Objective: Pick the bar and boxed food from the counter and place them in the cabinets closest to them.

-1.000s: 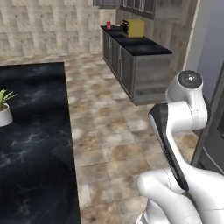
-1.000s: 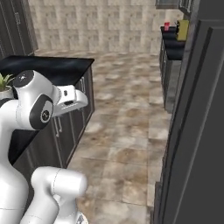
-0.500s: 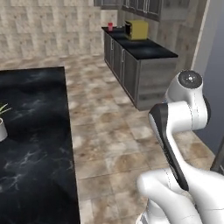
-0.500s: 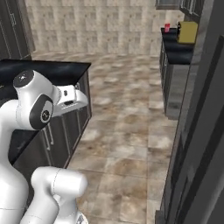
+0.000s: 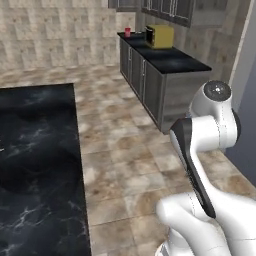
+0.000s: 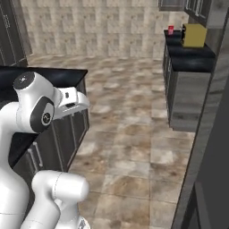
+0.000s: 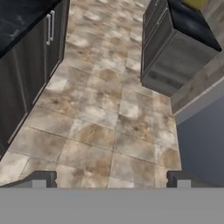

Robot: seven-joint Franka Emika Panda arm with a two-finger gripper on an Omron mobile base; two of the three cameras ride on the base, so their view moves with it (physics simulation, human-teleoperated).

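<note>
A small upright red carton, apparently the boxed food [image 5: 127, 32] [image 6: 171, 30], stands at the far end of the black counter [image 5: 175, 61] [image 6: 190, 61] along the right wall. Dark wood cabinets [image 5: 172, 7] [image 6: 197, 5] hang above that counter. The bar is out of view. My gripper [image 7: 111, 179] is open and holds nothing, its fingertips [image 7: 41, 178] wide apart over the tiled floor. It is far from the carton, held out in front of the arm beside the island counter [image 6: 49, 74].
A yellow boxy appliance [image 5: 161, 36] [image 6: 194, 35] sits on the far counter near the red carton. The black island counter [image 5: 35, 150] runs along the left. A tall dark panel [image 6: 212, 134] stands close on the right. Tiled floor [image 7: 109, 113] lies between.
The whole picture has shifted, so the base has moved: the potted plant on the island has slid out of the left edge. The gripper stays open.
</note>
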